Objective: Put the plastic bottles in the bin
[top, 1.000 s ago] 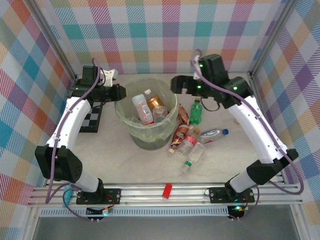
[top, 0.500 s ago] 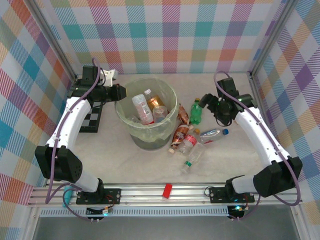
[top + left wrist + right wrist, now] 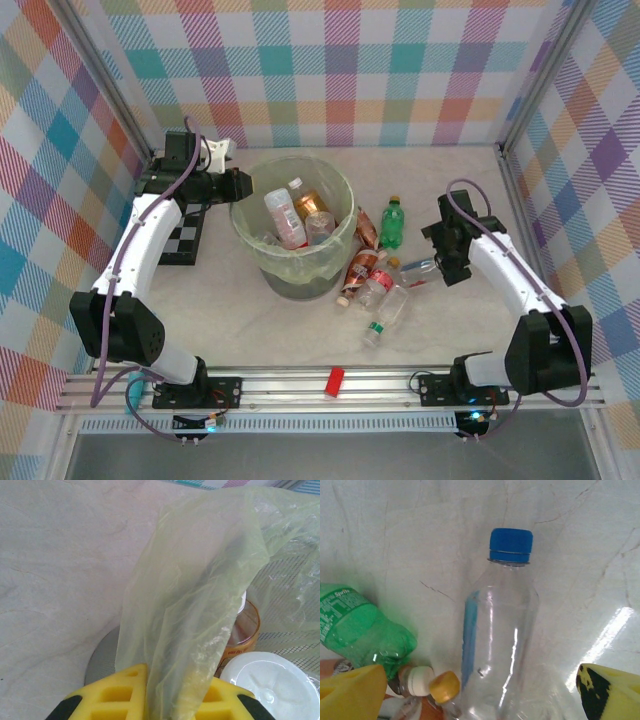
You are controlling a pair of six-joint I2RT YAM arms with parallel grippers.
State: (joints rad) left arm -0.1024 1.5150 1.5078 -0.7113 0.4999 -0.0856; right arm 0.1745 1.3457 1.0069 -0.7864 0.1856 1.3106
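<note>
Plastic bottles [image 3: 375,275]: about half a dozen lie in a loose heap on the table, just right of the bin [image 3: 300,270], and a few more are already inside it. So the job looks partway done, and the step in hand looks like a pickup.

The right gripper [image 3: 477,680] hangs over the blue-capped bottle [image 3: 495,630], jaws wide apart with the clear body lying between them (not touching it, as far as I can tell). Next move, I'd guess: drop a little, close across the middle of the body, lift, swing over the rim. Thin plastic will likely squash and slip, so a centred squeeze matters.

A green bottle [image 3: 360,635] lies just beside it, so mind the finger on that side.

Farther back, the left gripper [image 3: 150,692] is clamped on the liner [image 3: 200,580] at the bin's far-left rim, apparently holding the bag open.
</note>
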